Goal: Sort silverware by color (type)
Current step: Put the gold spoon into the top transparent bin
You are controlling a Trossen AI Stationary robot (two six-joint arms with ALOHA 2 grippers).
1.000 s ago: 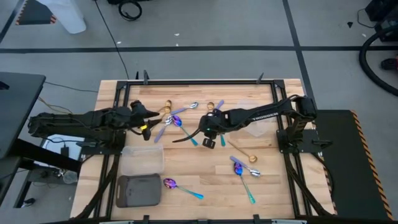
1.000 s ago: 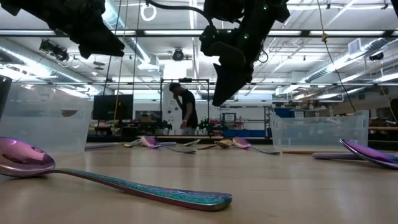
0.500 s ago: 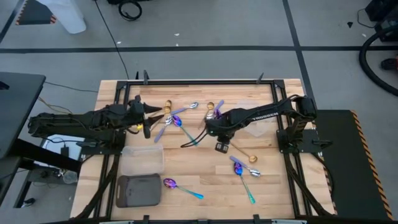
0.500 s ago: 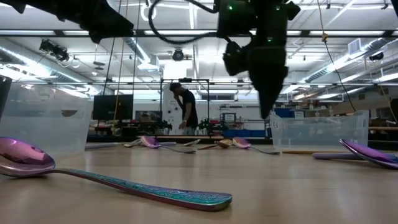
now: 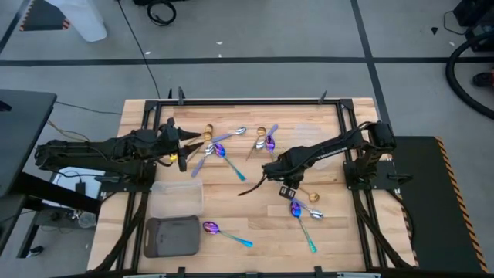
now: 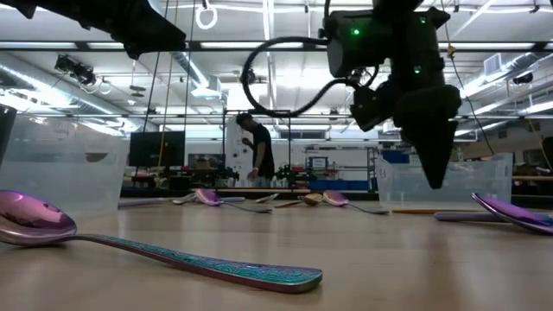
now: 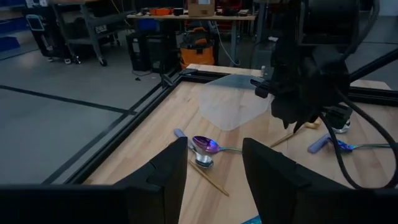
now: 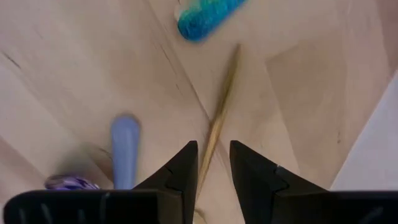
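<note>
Gold spoon (image 8: 219, 118), slim, stiff, probably light and slippery (best pinched mid-handle), lies flat on the tabletop (image 5: 231, 201) directly beneath the open, empty right claw (image 8: 210, 163); left claw (image 7: 212, 163), also open, waits well apart.

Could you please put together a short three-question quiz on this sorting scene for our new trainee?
1. True or false: the right gripper is carrying a spoon.
2. Which piece lies straight ahead between the right gripper's jaws? A) gold utensil B) teal handle tip C) lavender handle
3. Fill in: the spoon nearest the dark grey tray is purple with a ____ handle.

Key
1. False: its jaws are slightly parted with nothing gripped.
2. A.
3. Teal.
</note>
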